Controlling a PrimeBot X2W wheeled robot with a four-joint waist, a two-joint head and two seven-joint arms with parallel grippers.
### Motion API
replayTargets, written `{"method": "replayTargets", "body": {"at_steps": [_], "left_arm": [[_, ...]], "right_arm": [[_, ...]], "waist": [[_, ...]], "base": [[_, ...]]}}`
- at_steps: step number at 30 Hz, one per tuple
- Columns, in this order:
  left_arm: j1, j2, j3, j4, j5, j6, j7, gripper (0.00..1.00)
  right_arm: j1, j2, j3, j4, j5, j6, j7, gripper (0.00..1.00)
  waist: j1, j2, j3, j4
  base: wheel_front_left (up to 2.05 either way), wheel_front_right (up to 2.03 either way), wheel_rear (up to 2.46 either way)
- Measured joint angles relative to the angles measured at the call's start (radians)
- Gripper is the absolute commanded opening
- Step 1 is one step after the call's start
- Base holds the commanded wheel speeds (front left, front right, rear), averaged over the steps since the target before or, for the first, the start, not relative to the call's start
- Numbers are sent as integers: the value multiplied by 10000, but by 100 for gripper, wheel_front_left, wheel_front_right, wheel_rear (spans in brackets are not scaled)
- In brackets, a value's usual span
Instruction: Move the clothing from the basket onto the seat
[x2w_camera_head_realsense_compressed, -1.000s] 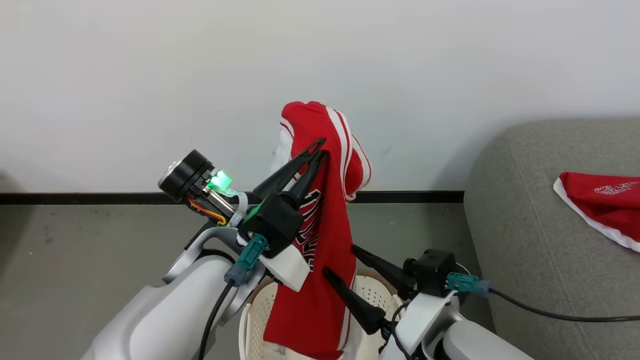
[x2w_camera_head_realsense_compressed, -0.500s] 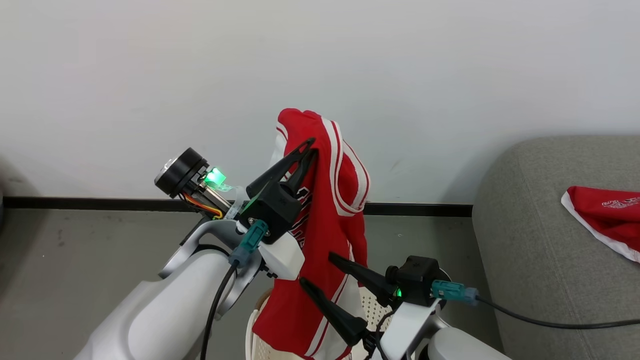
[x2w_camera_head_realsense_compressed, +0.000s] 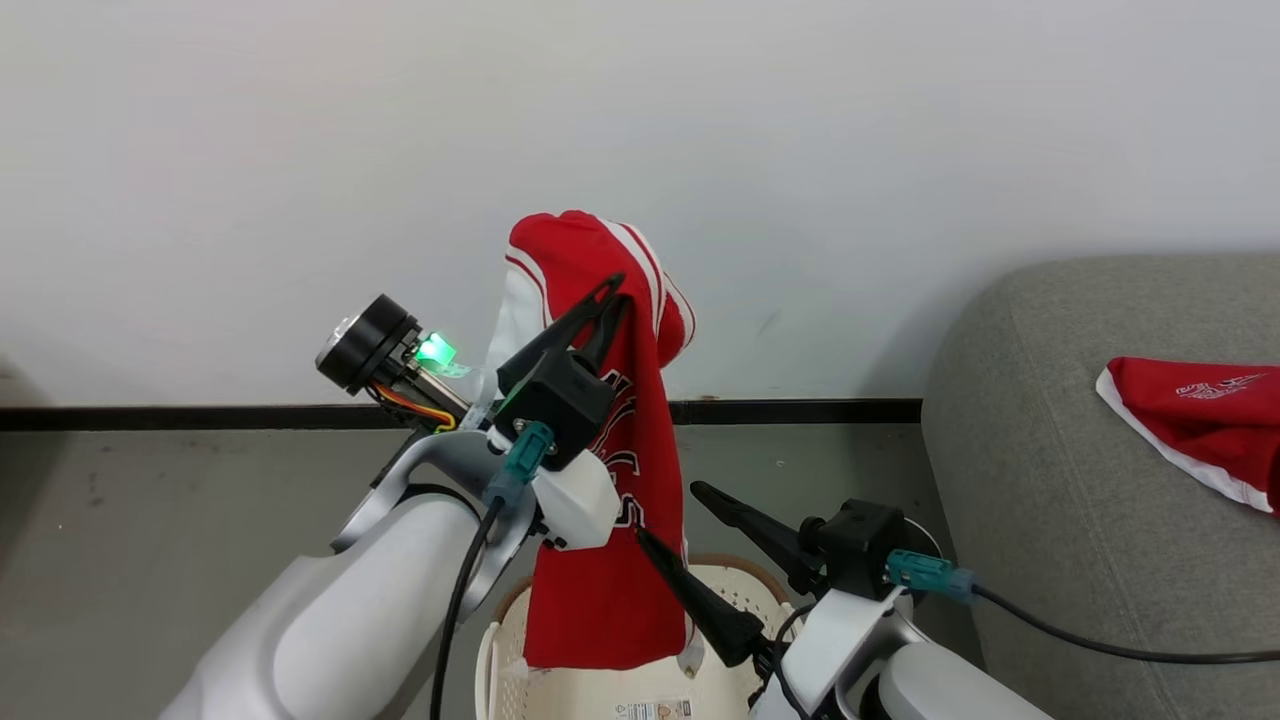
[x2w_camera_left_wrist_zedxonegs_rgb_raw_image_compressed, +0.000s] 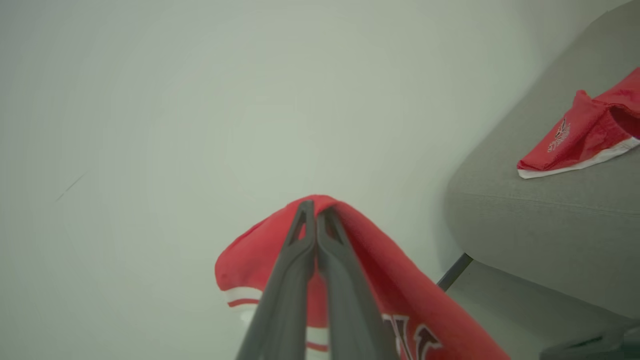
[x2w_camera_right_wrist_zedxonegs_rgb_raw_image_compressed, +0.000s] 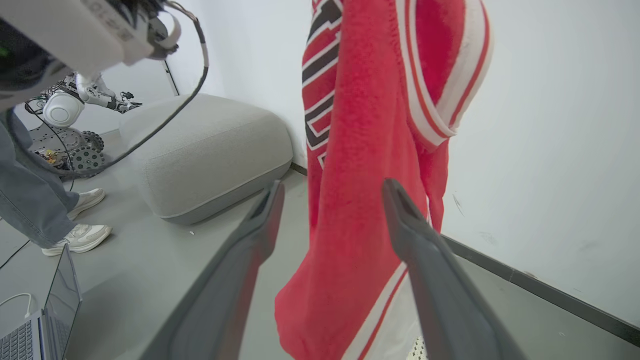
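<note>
The grey seat fills the right of the head view, its edge a little further left in the picture than half a second ago, which is a shift of the camera. The lettered jersey hangs straight down above the basket. Its hem, which ran off the bottom of the picture before, now ends inside the picture over the basket's opening, and more of the basket's floor shows. The second red garment lies on the seat as before. The left gripper still has its jaws clamped on the jersey's top fold. The right gripper has its jaws apart, as before, beside the hanging cloth; whether they touch it I cannot tell.
</note>
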Motion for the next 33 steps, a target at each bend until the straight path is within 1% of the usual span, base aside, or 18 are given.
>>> {"method": "replayTargets", "body": {"at_steps": [2, 8, 10, 14, 15, 16, 17, 18, 19, 23, 27, 33], "left_arm": [[-97, -127, -125, -10, 19, -4, 38, 0], [-341, -531, -445, -238, 31, -77, 77, 0], [-361, -646, -545, -326, 44, -109, 153, 0], [-389, -832, -744, -487, 42, -117, 169, 0], [-390, -853, -767, -525, 42, -123, 169, 0], [-391, -867, -775, -554, 42, -174, 173, 0], [-391, -872, -775, -579, 42, -188, 219, 0], [-391, -871, -771, -591, 40, -188, 242, 0], [-391, -865, -765, -594, 40, -188, 242, 0], [-387, -788, -688, -593, 38, -138, 244, 0], [-328, -679, -460, -571, -33, -6, 244, 0], [112, -458, -4, -238, -334, 203, 222, 0]], "right_arm": [[22, 56, -52, 132, -194, 0, 0, 100], [-95, 98, -426, 748, -1373, 0, 0, 100], [-199, 111, -642, 934, -1551, 0, 0, 100], [-365, 134, -759, 1310, -2044, 0, 0, 100], [-374, 142, -823, 1335, -2182, 0, 0, 84], [-381, 146, -924, 1356, -2337, 0, 0, 45], [-384, 151, -1009, 1384, -2441, 0, 0, 31], [-383, 163, -1106, 1417, -2506, 0, 0, 9], [-383, 171, -1229, 1457, -2587, 0, 0, 0], [-382, 169, -1616, 1565, -2934, 0, 0, 0], [-366, 234, -1860, 1486, -2959, 0, 0, 0], [-27, 337, -2489, 974, -2023, 0, 0, 0]], "waist": [[0, 0, 17, -11], [0, 0, 62, 36], [0, 0, 76, 76], [0, 0, 104, 186], [0, 0, 111, 217], [0, 0, 118, 249], [0, 0, 124, 280], [0, 0, 132, 310], [0, 0, 139, 336], [0, 0, 174, 400], [0, 0, 196, 359], [0, 0, 209, 195]], "base": [[0, 0, 0], [0, 0, 0], [0, 0, 0], [0, 0, 0], [0, 0, 0], [0, 0, 0], [0, 0, 0], [0, 0, 0], [0, 0, 0], [0, 0, 0], [0, 0, 0], [0, 0, 0]]}}
